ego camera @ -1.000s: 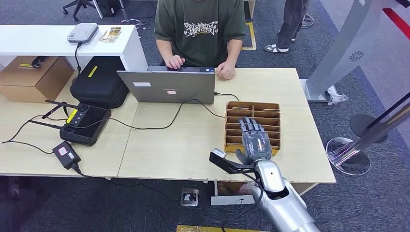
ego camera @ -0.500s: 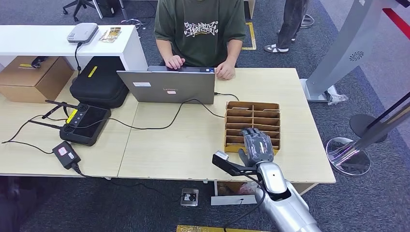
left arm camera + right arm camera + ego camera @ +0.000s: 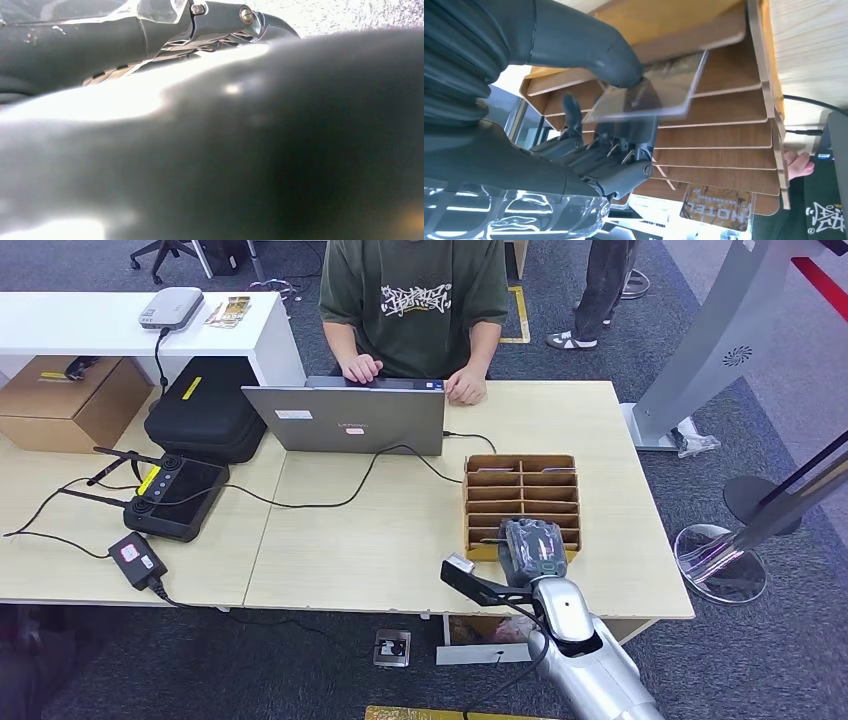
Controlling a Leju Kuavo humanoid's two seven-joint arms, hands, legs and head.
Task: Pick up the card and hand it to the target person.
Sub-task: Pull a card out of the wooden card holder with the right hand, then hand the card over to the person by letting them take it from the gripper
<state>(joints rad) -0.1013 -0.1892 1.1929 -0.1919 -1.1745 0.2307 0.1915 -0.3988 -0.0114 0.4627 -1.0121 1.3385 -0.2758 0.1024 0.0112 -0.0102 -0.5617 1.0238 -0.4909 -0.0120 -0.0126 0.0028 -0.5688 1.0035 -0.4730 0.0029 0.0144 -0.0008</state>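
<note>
Pale wood-grain surface (image 3: 400, 530). Brown wooden card rack (image 3: 523, 465), silver laptop (image 3: 345, 418) beside it. Person's shirt (image 3: 415, 300) olive green with white graphic print. Carry case (image 3: 205, 408) black with yellow tag.

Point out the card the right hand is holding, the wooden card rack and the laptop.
card (image 3: 651, 90): right wrist view, middle of its face.
wooden card rack (image 3: 522, 462): head view, far rim.
laptop (image 3: 350, 420): head view, back of lid.

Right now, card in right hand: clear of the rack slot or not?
Cannot tell. Right hand pinches the card; its far edge overlaps the wooden rack dividers.
</note>
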